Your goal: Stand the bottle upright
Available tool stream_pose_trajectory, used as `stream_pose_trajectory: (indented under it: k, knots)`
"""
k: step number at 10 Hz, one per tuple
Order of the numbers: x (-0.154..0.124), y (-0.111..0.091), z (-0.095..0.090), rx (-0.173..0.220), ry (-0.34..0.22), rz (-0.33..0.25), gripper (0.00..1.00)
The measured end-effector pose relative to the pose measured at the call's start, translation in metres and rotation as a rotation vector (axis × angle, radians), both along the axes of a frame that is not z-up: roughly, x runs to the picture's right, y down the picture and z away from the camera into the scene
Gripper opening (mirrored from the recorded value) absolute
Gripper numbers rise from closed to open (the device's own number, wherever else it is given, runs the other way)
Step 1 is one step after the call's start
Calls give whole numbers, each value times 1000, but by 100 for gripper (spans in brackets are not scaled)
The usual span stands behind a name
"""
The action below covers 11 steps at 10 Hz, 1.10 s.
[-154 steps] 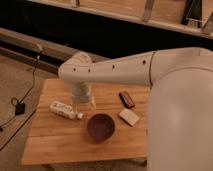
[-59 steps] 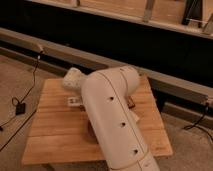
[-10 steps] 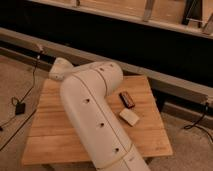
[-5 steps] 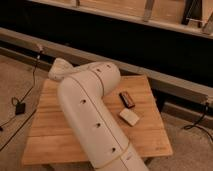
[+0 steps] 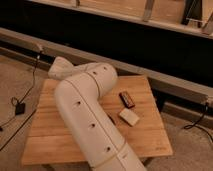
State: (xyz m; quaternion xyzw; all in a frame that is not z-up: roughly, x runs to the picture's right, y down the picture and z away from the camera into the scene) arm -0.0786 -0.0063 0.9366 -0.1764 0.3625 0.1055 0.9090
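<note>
On the floor at far left, a small black box lies with a cable running up from it toward the wall. Next comes the wooden bench, its left part bare.

The white arm rises from the bottom edge, crosses the middle of the bench, bends at a thick elbow near the back edge and turns left. Its narrower end sits over the back-left corner of the bench. The hand lies somewhere past that end, hidden behind the arm, and is part open, but I cannot tell whether it is grasping anything.

The bottle does not show. If it is on the bench, the arm covers it, and I cannot tell where it lies or whether it stands.

Right of the arm, a dark bar lies flat on the bench. Just in front of it, apart from it, lies a beige block. Past the right edge of the bench, another cable hangs down to the floor.
</note>
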Motion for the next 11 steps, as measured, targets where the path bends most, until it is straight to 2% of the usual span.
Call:
stream_pose_trajectory:
  k: [2,4,7,11]
  knots:
    - [0,-2,-4,-13,14,29,62]
    - [-4,0,-11,-28,9,86,62]
    - [-16,10,-21,-33,-48,246,62]
    - [-25,6,-37,-3,-143,378,62]
